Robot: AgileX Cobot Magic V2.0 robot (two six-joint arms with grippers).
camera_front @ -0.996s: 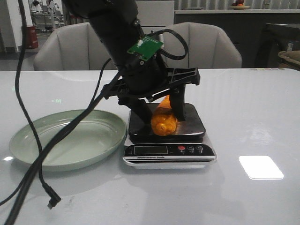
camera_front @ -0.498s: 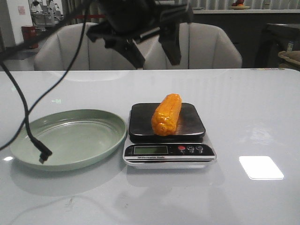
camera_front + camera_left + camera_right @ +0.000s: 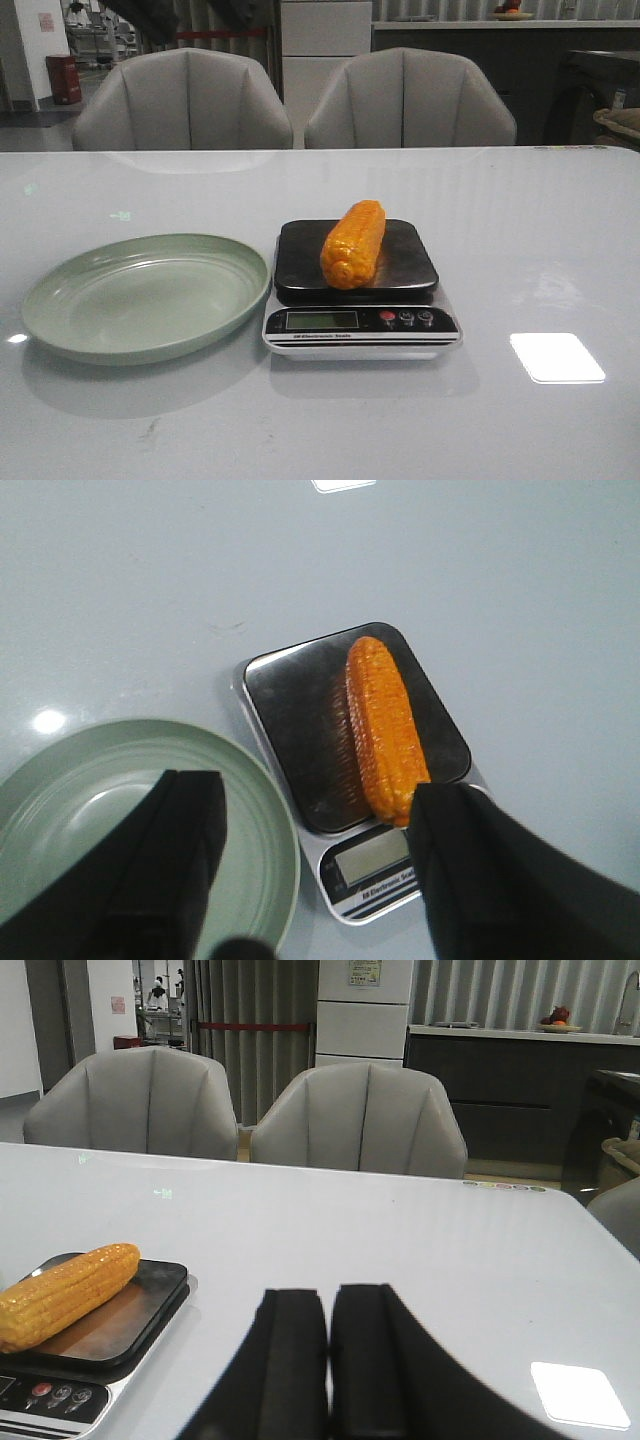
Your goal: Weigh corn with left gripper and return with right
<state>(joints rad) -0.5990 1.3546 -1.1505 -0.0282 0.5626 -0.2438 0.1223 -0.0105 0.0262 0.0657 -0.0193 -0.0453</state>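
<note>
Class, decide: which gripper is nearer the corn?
Left. The left gripper hangs open above the corn on the scale; the right gripper, partly open, sits low off to the side.

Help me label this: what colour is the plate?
Pale green plate; clearest in the front view.

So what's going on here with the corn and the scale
The corn lies alone on the black platform of the scale, with nothing gripping it. The left gripper hangs high above with its jaws open. The right gripper waits off to the side over the table, jaws partly open and empty. The green plate beside the scale is empty.
</note>
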